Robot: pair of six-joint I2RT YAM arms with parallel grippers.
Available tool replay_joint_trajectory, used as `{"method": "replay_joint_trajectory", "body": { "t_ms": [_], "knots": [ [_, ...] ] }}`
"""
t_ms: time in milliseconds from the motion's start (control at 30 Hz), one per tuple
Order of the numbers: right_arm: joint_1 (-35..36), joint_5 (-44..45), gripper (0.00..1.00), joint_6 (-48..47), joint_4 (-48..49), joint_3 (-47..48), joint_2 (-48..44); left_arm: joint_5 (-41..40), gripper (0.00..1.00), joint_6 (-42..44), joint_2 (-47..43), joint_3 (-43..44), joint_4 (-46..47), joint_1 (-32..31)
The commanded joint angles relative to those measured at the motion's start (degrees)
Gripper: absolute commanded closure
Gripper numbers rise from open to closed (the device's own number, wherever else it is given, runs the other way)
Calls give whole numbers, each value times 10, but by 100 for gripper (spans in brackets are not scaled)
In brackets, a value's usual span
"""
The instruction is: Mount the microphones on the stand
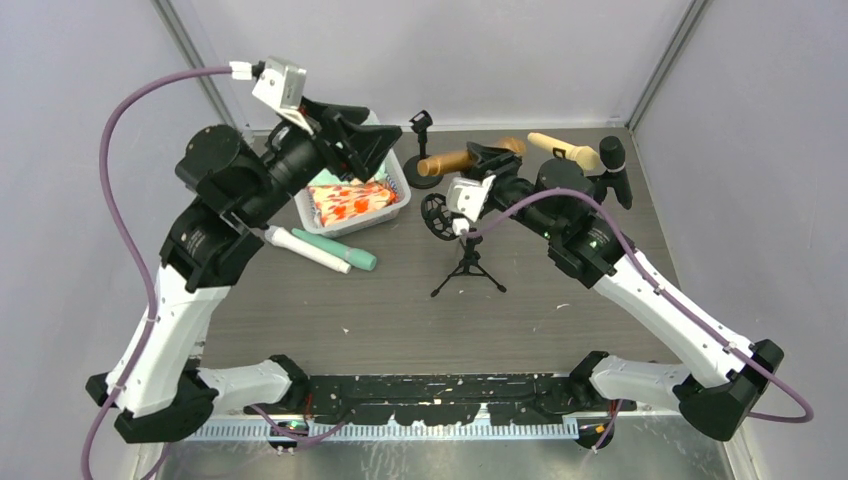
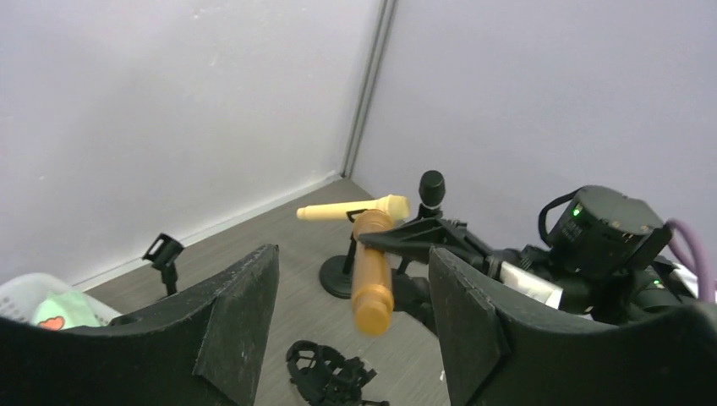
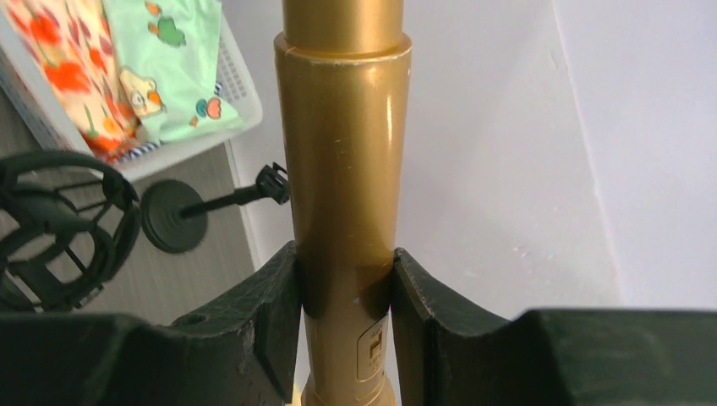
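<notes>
Right gripper (image 3: 342, 292) clamps gold microphone (image 3: 342, 161) near round-base stand (image 3: 173, 218) and basket (image 1: 403, 186).

Dark grey worktop (image 1: 400, 320), as I see it from overhead. Left rear: a white basket (image 1: 398, 180) of printed cloths (image 1: 350, 200). Just in front of it, a white microphone (image 1: 300, 247) and a teal microphone (image 1: 338, 251) lie close together. Centre: a black tripod stand (image 1: 468, 268). Behind it: a round-base stand (image 1: 422, 180), upright.

— What colour are the arms?
— White shells on the left arm (image 1: 165, 320) and right arm (image 1: 665, 300), black joints, and a purple cable (image 1: 115, 120) off each wrist.
— The fingers?
— Matte black wedge fingers (image 2: 241, 326). A green light (image 2: 577, 211) glows on one joint.
</notes>
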Motion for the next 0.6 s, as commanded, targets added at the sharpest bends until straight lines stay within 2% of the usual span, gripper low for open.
{"method": "replay_joint_trajectory", "body": {
  "t_ms": [0,167,567],
  "knots": [
    [23,30,85,-194,-22,5,-18,54,34,-19,61,83,-107,0],
    [61,73,84,-270,-54,21,-13,96,34,-19,126,139,-185,0],
    [117,137,82,-322,-85,61,-11,172,39,14,163,133,-241,0]
  ]
}}
